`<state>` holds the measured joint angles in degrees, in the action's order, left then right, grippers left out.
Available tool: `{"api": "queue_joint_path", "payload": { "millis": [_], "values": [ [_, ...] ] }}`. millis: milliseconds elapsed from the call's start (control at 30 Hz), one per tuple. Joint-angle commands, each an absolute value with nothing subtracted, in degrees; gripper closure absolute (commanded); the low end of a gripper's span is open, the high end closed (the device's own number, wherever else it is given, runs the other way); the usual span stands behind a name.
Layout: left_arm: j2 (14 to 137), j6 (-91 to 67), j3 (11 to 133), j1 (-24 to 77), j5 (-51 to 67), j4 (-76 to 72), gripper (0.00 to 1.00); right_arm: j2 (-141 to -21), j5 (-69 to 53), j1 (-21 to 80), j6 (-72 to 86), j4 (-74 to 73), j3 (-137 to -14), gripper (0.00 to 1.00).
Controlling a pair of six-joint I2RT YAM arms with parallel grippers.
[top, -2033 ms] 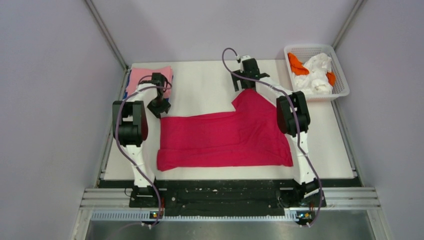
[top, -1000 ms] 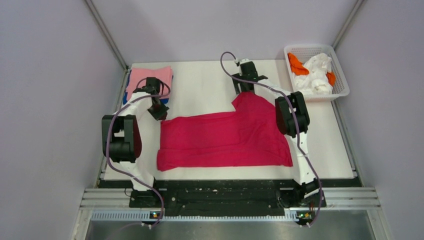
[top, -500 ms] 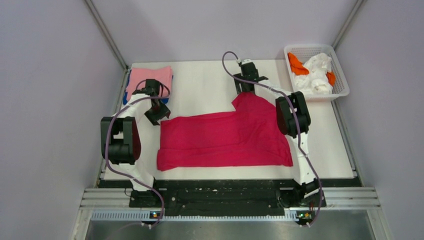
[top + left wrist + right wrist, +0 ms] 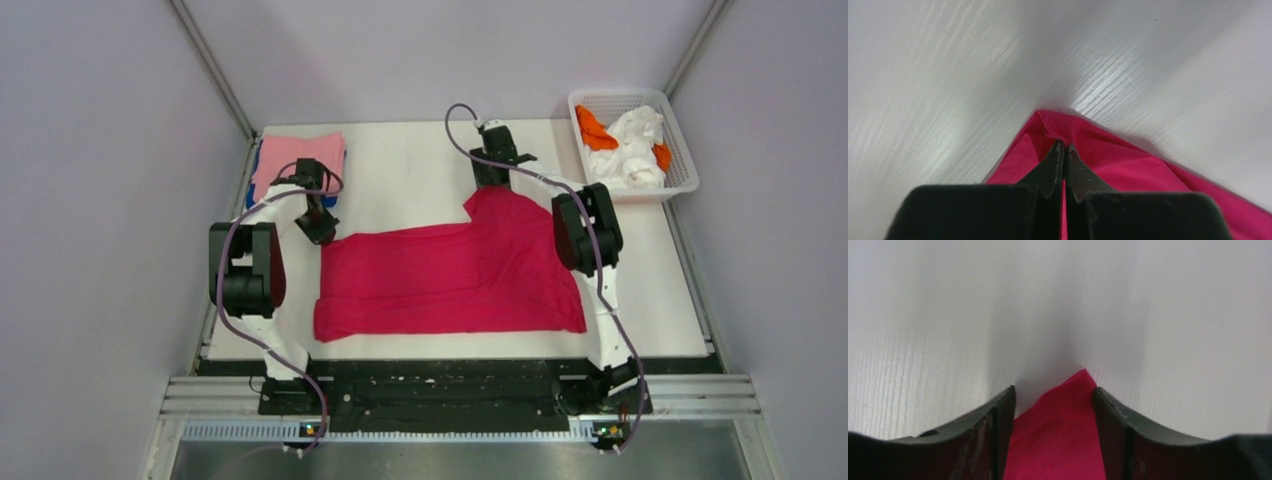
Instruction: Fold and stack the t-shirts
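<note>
The large crimson t-shirt (image 4: 450, 280) lies spread flat on the white table (image 4: 410, 165). My left gripper (image 4: 321, 230) sits at its far left corner, and the left wrist view shows the left gripper (image 4: 1064, 146) shut with the red corner (image 4: 1048, 127) pinched between the tips. Over the shirt's far tip stands my right gripper (image 4: 491, 178). In the right wrist view the right gripper (image 4: 1054, 396) has its jaws apart, the red tip (image 4: 1075, 390) lying between them. A folded pink t-shirt (image 4: 298, 158) rests at the back left on a blue one (image 4: 252, 190).
A white basket (image 4: 684, 160) holding white and orange cloths (image 4: 632, 140) stands at the back right corner. Metal frame posts rise at both back corners. The arm bases sit on the black rail along the near edge.
The left gripper closed on the shirt's corner. The right gripper came down onto the shirt's far tip and its jaws have narrowed.
</note>
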<state>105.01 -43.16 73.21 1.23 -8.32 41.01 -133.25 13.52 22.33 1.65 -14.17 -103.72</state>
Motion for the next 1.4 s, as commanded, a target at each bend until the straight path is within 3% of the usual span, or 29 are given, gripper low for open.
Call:
{"api": "queue_joint_path", "payload": {
  "millis": [0,100,333,567,900,1367],
  "values": [
    [101.8,-42.9,73.2,1.2,-8.1,39.3,1.0,-130.7,13.8,21.9,2.5,-17.5,-101.3,0.46],
    [99.7,-42.4,71.7,1.2,-7.9,38.9,1.0,-129.9,12.8,21.9,3.5,-17.4,-100.4,0.54],
    [96.7,-42.0,68.9,1.3,-5.7,38.1,1.0,-127.3,13.1,21.9,4.5,-15.6,-98.2,1.0],
    [93.9,-41.4,66.7,1.2,-3.9,37.3,1.0,-117.9,15.0,21.9,4.5,-10.4,-92.9,1.0],
    [86.2,-40.6,60.6,1.3,-3.7,35.9,1.0,-95.5,14.4,23.6,7.0,-9.5,-70.9,1.0],
    [73.5,-41.1,51.0,1.2,-5.5,35.6,1.0,-63.4,15.0,27.1,15.1,-21.9,-51.2,1.0]
  ]
}}
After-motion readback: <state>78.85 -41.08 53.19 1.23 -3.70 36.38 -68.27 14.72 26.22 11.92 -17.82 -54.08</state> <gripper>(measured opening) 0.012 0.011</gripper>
